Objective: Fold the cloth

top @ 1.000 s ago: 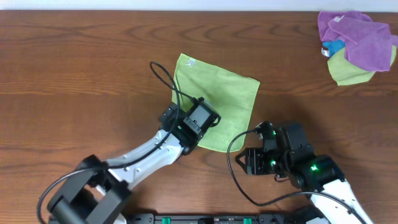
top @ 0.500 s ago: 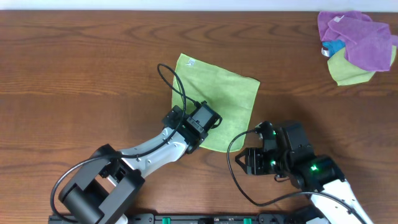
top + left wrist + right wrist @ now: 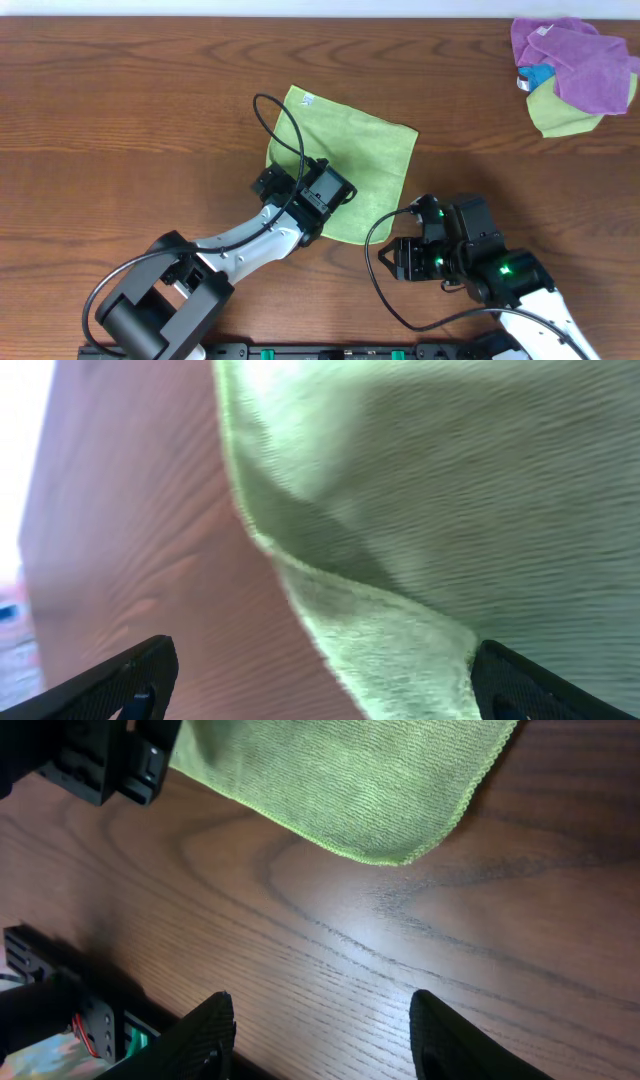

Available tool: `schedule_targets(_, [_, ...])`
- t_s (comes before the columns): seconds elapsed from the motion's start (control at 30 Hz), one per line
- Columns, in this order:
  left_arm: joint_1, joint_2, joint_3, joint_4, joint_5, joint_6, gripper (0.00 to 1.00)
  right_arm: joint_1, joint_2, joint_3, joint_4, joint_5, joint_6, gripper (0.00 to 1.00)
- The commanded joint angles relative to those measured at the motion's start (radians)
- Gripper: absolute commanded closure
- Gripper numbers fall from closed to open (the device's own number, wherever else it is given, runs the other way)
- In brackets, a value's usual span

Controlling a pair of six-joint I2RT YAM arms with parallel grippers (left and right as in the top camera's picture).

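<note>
A robotics lab bench; cabled left arm [image 3: 245, 238] and right arm [image 3: 520, 285] mounted at the edge of a wood-grain table [image 3: 120, 110].

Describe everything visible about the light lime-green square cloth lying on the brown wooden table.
The light lime-green square cloth is soft, finely ribbed fabric with a stitched hem and a small white tag near its far corner. It lies spread open and unfolded on the brown wooden table, turned at an angle. Its left edge is rumpled and slightly raised, casting a shadow. The left gripper hangs wide open over that edge; whether it touches the cloth cannot be told.
</note>
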Motion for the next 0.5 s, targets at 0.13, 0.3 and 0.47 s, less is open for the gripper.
schedule_targets(0.13, [0.008, 0.015, 0.01, -0.115, -0.135, -0.016, 0.05, 0.006, 0.001, 0.0, 0.0, -0.01, -0.01, 0.43])
schedule_targets(0.3, [0.041, 0.015, 0.01, -0.279, -0.142, -0.134, 0.05, 0.006, 0.001, 0.0, 0.0, -0.01, -0.01, 0.41])
schedule_targets(0.47, [0.073, 0.015, 0.01, -0.337, -0.174, -0.24, 0.05, 0.006, 0.001, 0.0, 0.004, -0.011, -0.015, 0.41])
